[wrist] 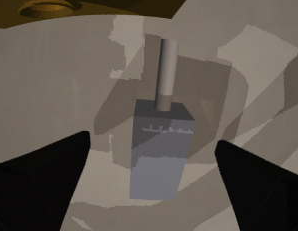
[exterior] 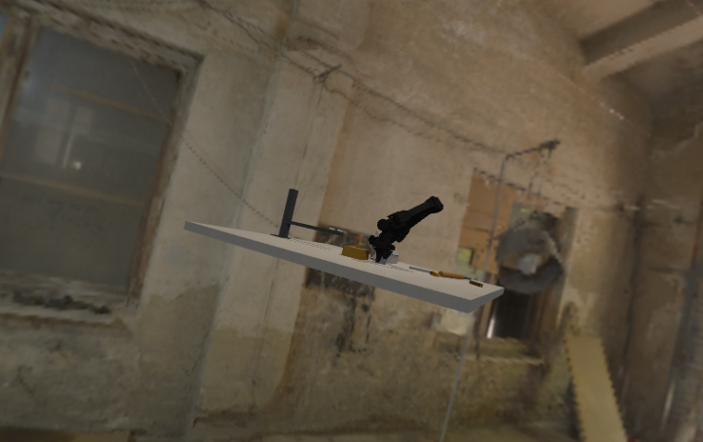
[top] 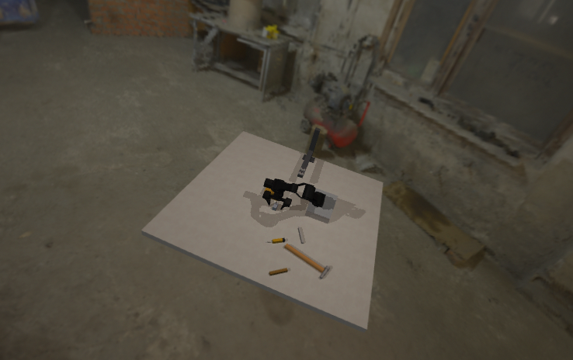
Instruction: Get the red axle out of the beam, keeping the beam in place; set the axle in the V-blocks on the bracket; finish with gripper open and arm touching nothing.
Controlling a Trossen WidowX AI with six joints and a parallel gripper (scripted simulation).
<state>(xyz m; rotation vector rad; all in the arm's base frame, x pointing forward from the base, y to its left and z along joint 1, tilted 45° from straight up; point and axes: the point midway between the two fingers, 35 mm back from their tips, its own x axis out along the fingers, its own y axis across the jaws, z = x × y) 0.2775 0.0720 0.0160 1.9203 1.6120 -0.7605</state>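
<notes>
Grey rectangular block (top: 274,205) (wrist: 157,164) with a thin pale rod (wrist: 168,66) out of one end sits between the black fingers of the gripper (top: 275,206) (exterior: 379,260) (wrist: 156,143) in wrist view. Fingers are open, a visible gap on each side of the block, nothing gripped. Rod points toward the yellow-orange block (top: 269,189) (exterior: 354,252) (wrist: 112,6), which has a round hole and is just beyond the rod's tip in that view. Can't make out the red axle in any view, so can't place it relative to the fingers. Dark upright bracket (top: 313,140) (exterior: 288,213) stands well apart from the gripper, small light V-blocks (top: 300,171) (exterior: 334,231) at its arm's end.
</notes>
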